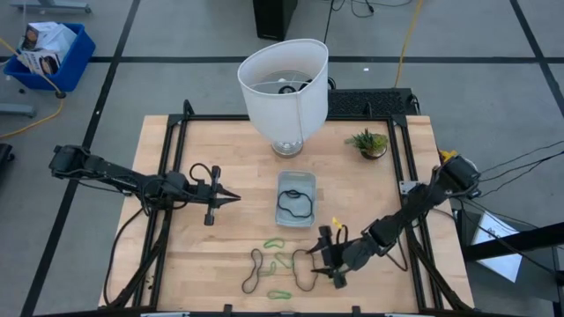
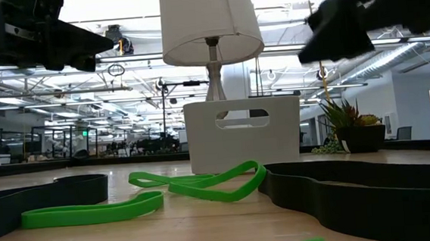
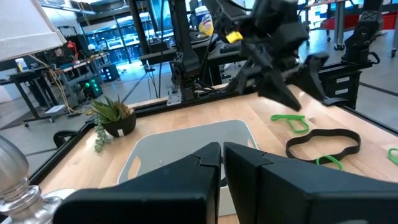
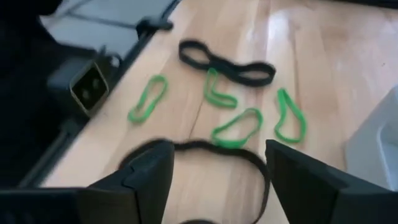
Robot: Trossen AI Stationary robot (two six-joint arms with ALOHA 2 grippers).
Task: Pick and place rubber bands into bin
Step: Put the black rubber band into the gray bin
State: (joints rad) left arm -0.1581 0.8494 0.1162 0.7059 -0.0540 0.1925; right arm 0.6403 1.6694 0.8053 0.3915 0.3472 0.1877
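The clear bin (image 1: 296, 180) lies at the table's middle, in front of the white lamp, with one black rubber band (image 1: 295, 203) inside it. Several more rubber bands lie flat near the front edge: two black ones (image 1: 255, 269) (image 4: 227, 62) and several light-green ones (image 1: 274, 242) (image 4: 236, 129). My right gripper (image 1: 322, 262) (image 4: 217, 149) is open and hovers over the right-hand black band (image 4: 214, 147), its fingers on either side of the band's far end. My left gripper (image 1: 234, 197) (image 3: 222, 149) is shut and empty, left of the bin and pointing at it.
A white lamp (image 1: 284, 88) stands behind the bin on a glass foot. A small potted plant (image 1: 368, 141) stands at the far right. Black frame rails (image 1: 176, 150) run along the table's left and right sides. Bare wood lies between the bin and the bands.
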